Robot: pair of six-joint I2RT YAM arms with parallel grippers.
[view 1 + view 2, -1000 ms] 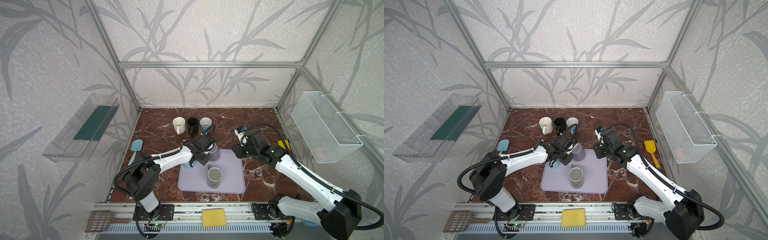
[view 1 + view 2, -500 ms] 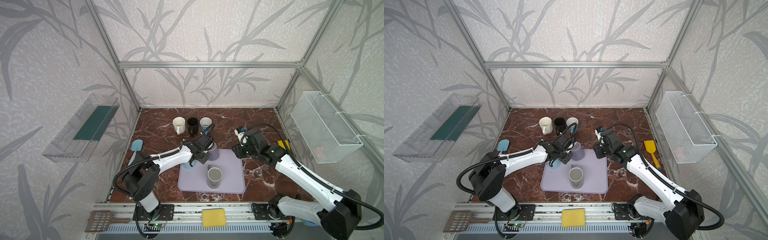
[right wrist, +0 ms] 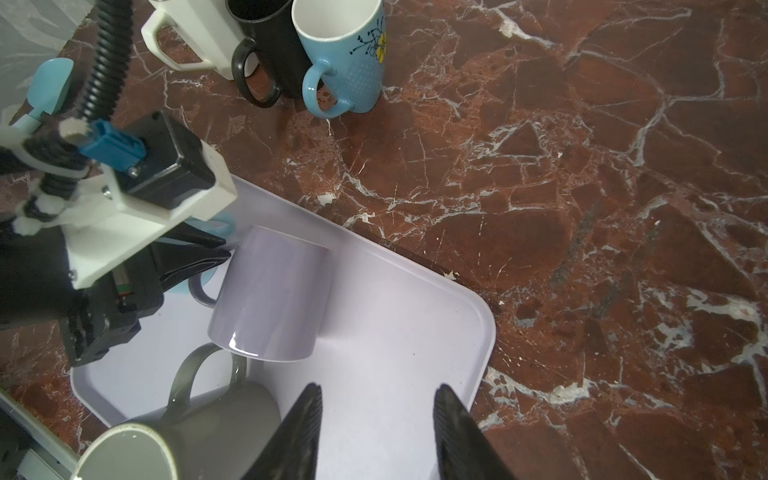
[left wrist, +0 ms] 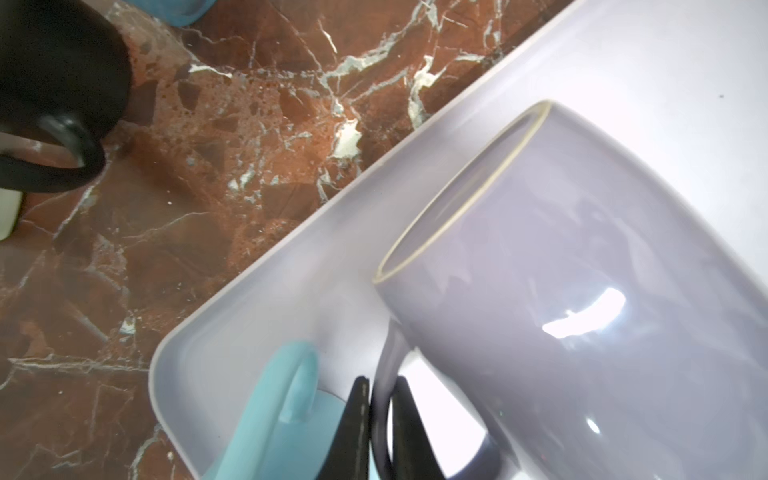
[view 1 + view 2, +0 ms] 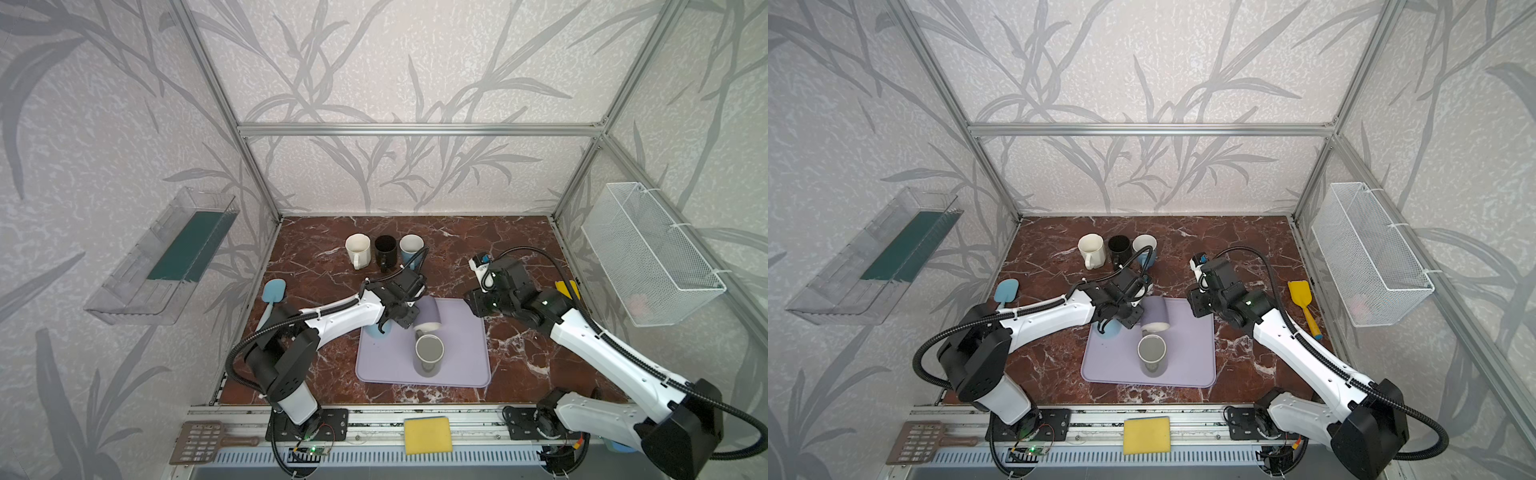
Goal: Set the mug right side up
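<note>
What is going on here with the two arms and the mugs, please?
The left gripper is shut on the handle of the lavender mug, which is tilted over on the purple tray and not yet right side up. A grey mug stands upright just in front of it on the same tray. The right gripper is open and empty, hovering at the tray's edge.

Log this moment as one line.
left tool: shut on lilac mug handle | lilac mug: tilted over tray | right tool: open, empty
</note>
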